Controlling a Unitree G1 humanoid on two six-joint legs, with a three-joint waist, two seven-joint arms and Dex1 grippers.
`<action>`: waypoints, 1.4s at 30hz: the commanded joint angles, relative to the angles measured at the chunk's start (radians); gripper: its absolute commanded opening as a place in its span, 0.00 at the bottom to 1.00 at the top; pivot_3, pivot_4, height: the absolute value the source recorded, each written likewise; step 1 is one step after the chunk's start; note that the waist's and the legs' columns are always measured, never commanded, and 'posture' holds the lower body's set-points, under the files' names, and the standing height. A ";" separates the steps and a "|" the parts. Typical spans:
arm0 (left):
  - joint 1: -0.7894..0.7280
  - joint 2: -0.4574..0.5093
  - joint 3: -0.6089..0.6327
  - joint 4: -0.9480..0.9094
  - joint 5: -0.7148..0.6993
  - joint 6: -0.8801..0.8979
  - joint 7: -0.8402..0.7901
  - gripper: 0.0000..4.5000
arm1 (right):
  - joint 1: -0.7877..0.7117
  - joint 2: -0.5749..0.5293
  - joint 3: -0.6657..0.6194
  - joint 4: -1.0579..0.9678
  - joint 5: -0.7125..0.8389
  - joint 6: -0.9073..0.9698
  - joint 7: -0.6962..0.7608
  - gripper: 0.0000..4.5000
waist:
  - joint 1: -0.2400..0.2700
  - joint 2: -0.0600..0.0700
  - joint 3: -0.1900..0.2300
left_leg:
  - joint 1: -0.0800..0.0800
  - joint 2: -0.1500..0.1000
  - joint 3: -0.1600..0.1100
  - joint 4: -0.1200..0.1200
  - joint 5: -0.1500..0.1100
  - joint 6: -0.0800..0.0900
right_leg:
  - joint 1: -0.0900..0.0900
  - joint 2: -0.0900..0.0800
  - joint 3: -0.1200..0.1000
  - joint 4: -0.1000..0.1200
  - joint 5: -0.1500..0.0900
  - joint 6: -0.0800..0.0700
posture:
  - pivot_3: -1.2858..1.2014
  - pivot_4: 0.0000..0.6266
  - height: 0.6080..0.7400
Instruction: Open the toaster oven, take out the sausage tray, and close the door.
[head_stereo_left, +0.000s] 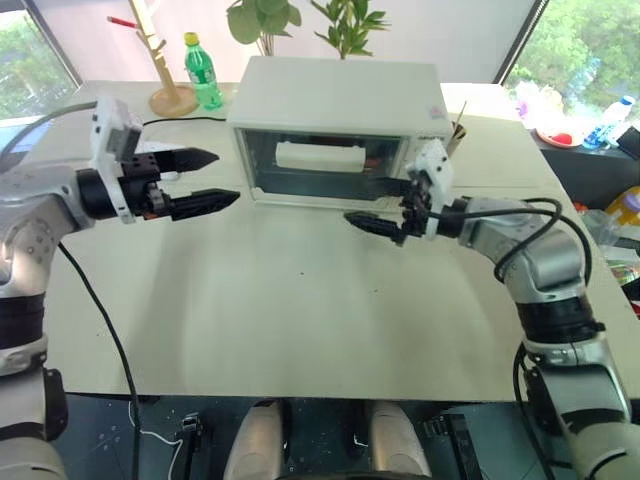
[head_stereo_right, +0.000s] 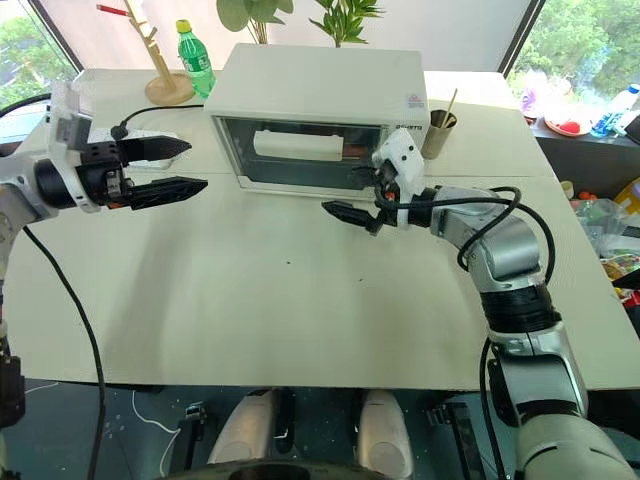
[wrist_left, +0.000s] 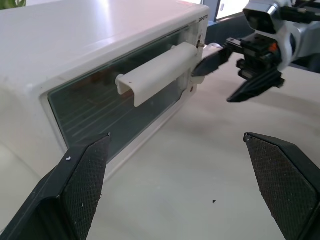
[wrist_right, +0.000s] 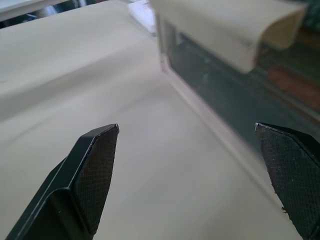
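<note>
Right now I have the oven (head_stereo_left: 340, 100) sitting toward the back of the tabletop (head_stereo_left: 300, 320), its door (head_stereo_left: 320, 168) shut and the white bar handle (wrist_left: 157, 75) across the glass. Through the pane I can make out something reddish at the right end inside (most likely the tray, though I cannot tell for sure). My left gripper (head_stereo_left: 205, 178) hangs level above the tabletop off the oven's left front corner, jaws spread wide and holding nothing, pointing in toward the door. My right gripper (head_stereo_left: 385, 205) is in front of the door's right end, near the glass, also spread wide and empty; I cannot tell whether its upper finger touches the door. Behind the oven to the left stand a green bottle (head_stereo_left: 203, 70) and a wooden stand (head_stereo_left: 165, 60), with a plant (head_stereo_left: 300, 20) behind and a cup (head_stereo_right: 439, 130) beside the oven's right side.
</note>
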 joint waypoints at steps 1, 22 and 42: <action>-0.033 0.006 0.008 0.003 0.010 -0.023 -0.013 1.00 | -0.059 0.029 0.006 0.048 -0.032 -0.057 0.009 0.99 | 0.000 0.000 0.000 | 0.000 0.000 0.000 0.000 0.000 0.000 | 0.000 0.000 0.000 0.000 0.000 0.000 | 0.52 0.24 0.82; -0.101 -0.049 -0.043 0.116 0.100 -0.088 -0.037 1.00 | 0.003 0.115 -0.012 -0.173 0.025 0.045 -0.022 0.99 | -0.004 0.000 0.000 | 0.000 0.000 0.001 0.000 0.000 0.000 | -0.001 0.000 0.001 0.001 0.000 0.000 | 0.52 0.24 0.82; -0.408 -0.235 -0.211 0.534 0.313 -0.286 -0.101 0.01 | 0.211 0.151 -0.027 -0.375 0.069 0.122 -0.162 1.00 | -0.001 0.000 0.000 | 0.000 0.000 0.002 0.000 0.000 0.000 | -0.001 0.001 0.002 0.002 0.000 0.000 | 0.52 0.24 0.82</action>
